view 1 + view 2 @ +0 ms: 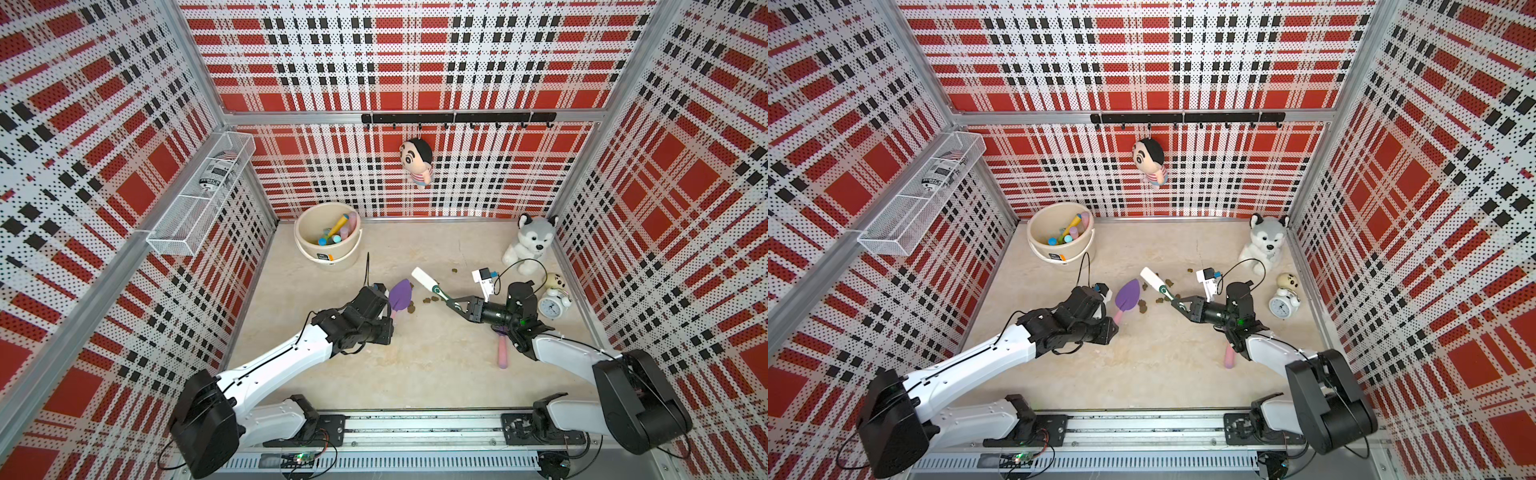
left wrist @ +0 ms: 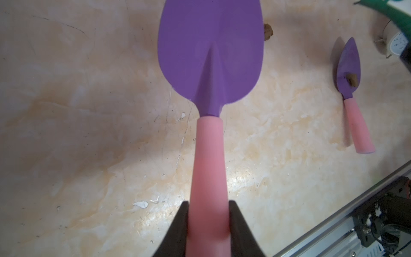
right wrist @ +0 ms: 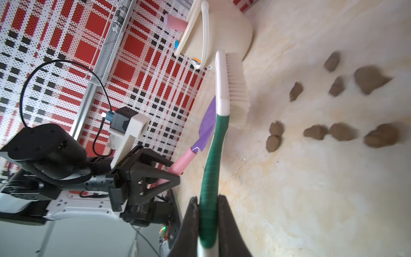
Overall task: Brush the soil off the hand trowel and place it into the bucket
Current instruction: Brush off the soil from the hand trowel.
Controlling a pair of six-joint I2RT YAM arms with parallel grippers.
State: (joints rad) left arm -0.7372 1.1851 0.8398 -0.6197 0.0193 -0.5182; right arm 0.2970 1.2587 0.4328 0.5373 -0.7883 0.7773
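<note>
Jaws pinch trowel [image 1: 401, 293] and brush [image 1: 424, 279], arms [image 1: 274, 365] angled inward.

The trowel [image 2: 211, 55] has a matt, smooth purple plastic blade. The counter [image 2: 89, 133] is glossy, marbled, scratched. The soil [image 3: 370, 79] looks rough; the brush [image 3: 222, 89] handle ribbed.

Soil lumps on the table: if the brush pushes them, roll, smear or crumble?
Probably tumble, not smear: the soil lumps sit as separate clods, no streaks on the table. Irregular shapes suggest short skids, not long rolls. The brush bristles look soft, so bigger lumps may need several strokes.
</note>
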